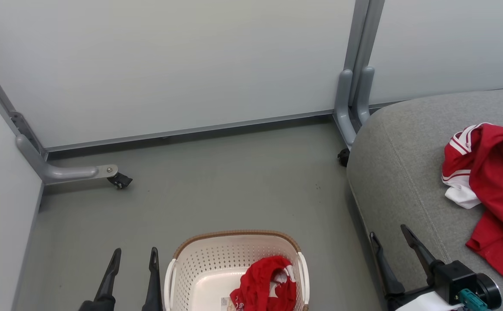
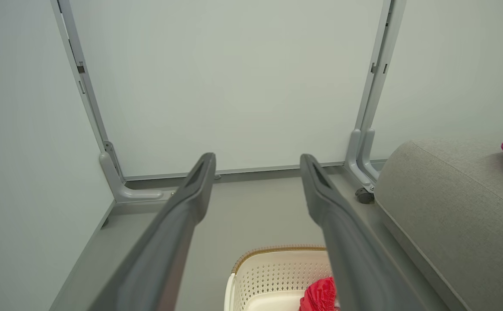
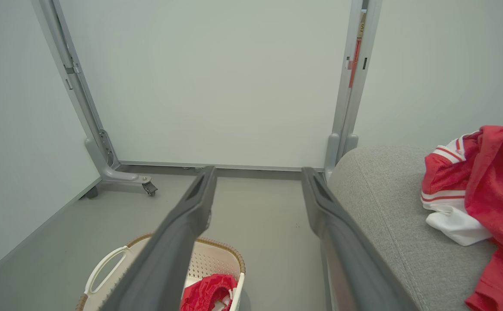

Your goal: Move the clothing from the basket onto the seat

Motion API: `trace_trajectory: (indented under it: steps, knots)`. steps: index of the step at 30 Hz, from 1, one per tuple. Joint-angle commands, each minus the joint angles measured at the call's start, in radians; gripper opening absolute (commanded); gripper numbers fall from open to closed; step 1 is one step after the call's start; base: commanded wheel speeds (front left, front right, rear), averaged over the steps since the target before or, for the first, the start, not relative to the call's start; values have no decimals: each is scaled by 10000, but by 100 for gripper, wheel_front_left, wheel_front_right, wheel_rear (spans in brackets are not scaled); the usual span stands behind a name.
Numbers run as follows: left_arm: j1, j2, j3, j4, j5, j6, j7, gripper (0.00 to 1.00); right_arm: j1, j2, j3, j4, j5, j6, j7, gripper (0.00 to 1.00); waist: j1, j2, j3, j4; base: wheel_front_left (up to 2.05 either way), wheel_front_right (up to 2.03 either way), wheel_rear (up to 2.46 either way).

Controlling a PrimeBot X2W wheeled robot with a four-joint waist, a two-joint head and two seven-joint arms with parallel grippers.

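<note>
The cream basket (image 1: 199, 268) with a brown rim stands on the floor at the bottom middle, holding a crumpled red garment (image 1: 264, 285). The basket (image 2: 273, 272) and that red garment (image 2: 320, 296) also show low in the left wrist view, and again the basket (image 3: 216, 259) and the garment (image 3: 206, 293) in the right wrist view. A second red garment (image 1: 493, 181) with white striped trim lies on the grey seat (image 1: 402, 172) at the right. My left gripper (image 1: 134, 255) is open just left of the basket. My right gripper (image 1: 390, 230) is open over the seat's front edge.
White partition panels on grey frames with castor feet (image 1: 119, 179) close off the back and left. A second castor (image 1: 343, 157) sits by the seat's corner. Grey floor (image 1: 216, 185) lies between the panels, basket and seat.
</note>
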Motion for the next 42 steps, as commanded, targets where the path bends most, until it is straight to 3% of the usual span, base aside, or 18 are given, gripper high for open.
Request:
trace_trajectory:
  steps: [1, 24, 35, 42]
  knots:
    - [156, -2, -22, 27, -56, -32, -38, 100, 106, -6, -3, 22, -25, -10, -6, 100, 1, -1, 9, -4, 0, 0, 0]
    - [-322, -1, -301, 210, -226, -90, -36, 100, -198, -111, -84, -157, 49, -10, -6, 100, 1, -1, 945, 30, 0, 0, 0]
    - [-1981, 1, -934, 589, -24, -272, -35, 100, -1656, -499, -267, -752, 89, -10, -6, 100, 1, -1, 3888, -96, 0, 0, 0]
    - [-3853, 7, -1828, 2529, 22, -732, -24, 100, -2755, -703, -557, -1200, 22, -10, -6, 100, 1, -1, 5828, -444, 0, 0, 0]
